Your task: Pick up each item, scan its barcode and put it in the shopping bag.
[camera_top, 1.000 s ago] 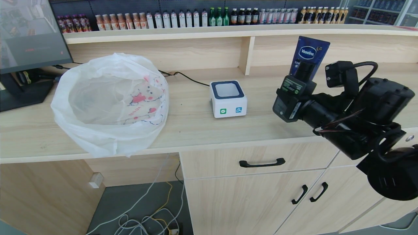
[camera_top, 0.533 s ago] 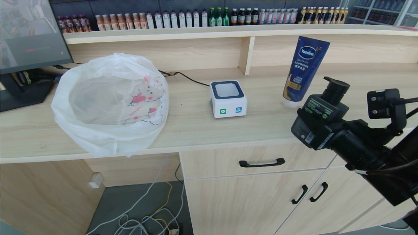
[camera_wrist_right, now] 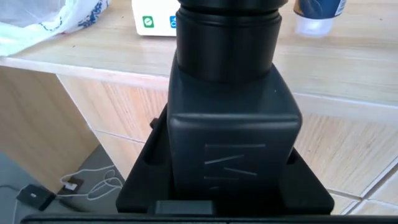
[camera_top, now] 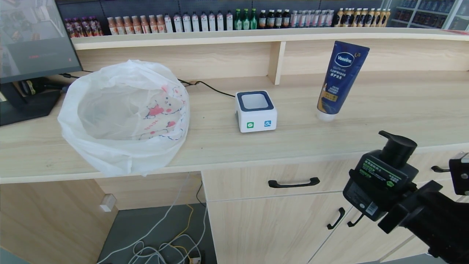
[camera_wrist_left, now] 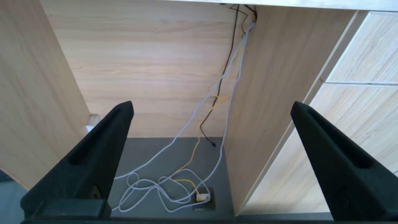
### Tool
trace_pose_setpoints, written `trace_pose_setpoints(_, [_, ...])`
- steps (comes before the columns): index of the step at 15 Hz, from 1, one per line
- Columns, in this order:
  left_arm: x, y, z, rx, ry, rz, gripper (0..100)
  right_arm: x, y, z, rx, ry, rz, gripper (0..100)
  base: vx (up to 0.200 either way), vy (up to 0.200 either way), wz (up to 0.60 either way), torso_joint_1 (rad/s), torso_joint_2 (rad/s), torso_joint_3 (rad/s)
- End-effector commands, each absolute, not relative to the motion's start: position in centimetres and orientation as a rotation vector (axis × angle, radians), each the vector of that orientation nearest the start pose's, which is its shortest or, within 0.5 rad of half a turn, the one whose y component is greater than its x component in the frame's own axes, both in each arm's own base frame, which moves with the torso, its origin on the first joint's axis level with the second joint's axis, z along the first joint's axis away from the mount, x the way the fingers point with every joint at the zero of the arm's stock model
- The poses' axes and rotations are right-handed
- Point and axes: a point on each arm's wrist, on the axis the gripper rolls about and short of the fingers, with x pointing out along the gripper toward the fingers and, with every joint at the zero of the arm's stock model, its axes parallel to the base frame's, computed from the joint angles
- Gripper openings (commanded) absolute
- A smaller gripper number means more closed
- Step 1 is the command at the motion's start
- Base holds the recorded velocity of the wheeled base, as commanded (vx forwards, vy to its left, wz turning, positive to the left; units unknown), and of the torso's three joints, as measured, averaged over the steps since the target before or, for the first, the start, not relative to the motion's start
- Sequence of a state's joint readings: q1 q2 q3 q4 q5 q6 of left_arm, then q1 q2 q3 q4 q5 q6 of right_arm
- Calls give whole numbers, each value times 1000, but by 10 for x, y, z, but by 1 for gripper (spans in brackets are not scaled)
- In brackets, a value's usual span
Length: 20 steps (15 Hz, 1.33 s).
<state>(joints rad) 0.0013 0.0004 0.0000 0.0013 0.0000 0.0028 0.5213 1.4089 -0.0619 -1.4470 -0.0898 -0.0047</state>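
Note:
My right gripper [camera_top: 397,207] is shut on a black square bottle [camera_top: 381,178] with a round pump cap, held tilted in front of the cupboard, below the counter's front edge at the right. In the right wrist view the bottle [camera_wrist_right: 227,118] sits between the fingers [camera_wrist_right: 146,177]. A blue tube [camera_top: 342,77] stands on its cap at the counter's right. The white scanner [camera_top: 255,111] sits mid-counter, and the open white shopping bag [camera_top: 124,113] is at the left. My left gripper [camera_wrist_left: 211,155] is open in front of the counter, with nothing between its fingers.
A monitor [camera_top: 33,40] stands at the far left. A black cable [camera_top: 210,88] runs behind the scanner. A shelf of bottles [camera_top: 227,18] lines the back. Drawers with black handles [camera_top: 293,182] are below the counter; loose cables [camera_wrist_left: 186,180] lie on the floor.
My right arm has dropped and pulled back with the black bottle, from in front of the blue tube to below the counter edge. The tube now shows whole.

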Motion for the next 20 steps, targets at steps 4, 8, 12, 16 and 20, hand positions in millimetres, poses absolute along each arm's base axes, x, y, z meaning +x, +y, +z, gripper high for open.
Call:
trace_pose_setpoints(4, [-23,0,75,3,2,2,100,124,73,158,35,-151,486,0,0,0,0,0,0,0])
trace_pose_setpoints(8, [-23,0,75,3,2,2,100,122,86,155,31,-131,606,0,0,0,0,0,0,0])
trace_pose_setpoints(12, [-23,0,75,3,2,2,100,119,119,146,89,-35,782,0,0,0,0,0,0,0])
trace_pose_setpoints(16, [-23,0,75,3,2,2,100,119,141,152,171,-22,872,0,0,0,0,0,0,0])
trace_pose_setpoints(20, [-23,0,75,3,2,2,100,124,150,156,299,24,913,0,0,0,0,0,0,0])
